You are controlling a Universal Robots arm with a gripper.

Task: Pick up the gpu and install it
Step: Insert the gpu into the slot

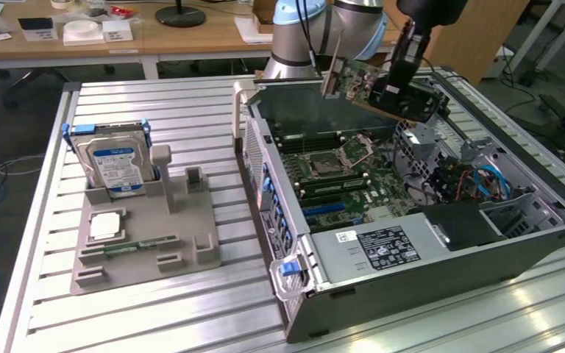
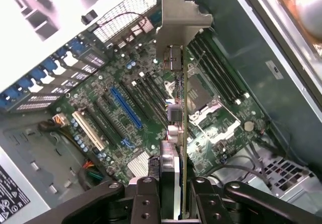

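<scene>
The gpu (image 1: 359,79), a green card with a silver bracket, hangs tilted in the air above the rear of the open computer case (image 1: 518,198). My gripper (image 1: 397,94) is shut on it. In the wrist view the gpu (image 2: 179,108) shows edge-on between my fingers (image 2: 145,196), bracket end pointing away, my gripper (image 2: 173,201) clamped on its near end. Under the card lies the motherboard (image 2: 151,123) with its blue slot (image 2: 126,105) and white slot (image 2: 89,131); the card is well above them and touches nothing.
A grey holder (image 1: 194,250) on the slatted table at the exterior view's left carries a silver hard drive (image 1: 115,158), a processor (image 1: 105,225) and a slim memory stick (image 1: 135,246). The power supply (image 1: 385,246) crowds the case's near side, and blue cables crowd its right end.
</scene>
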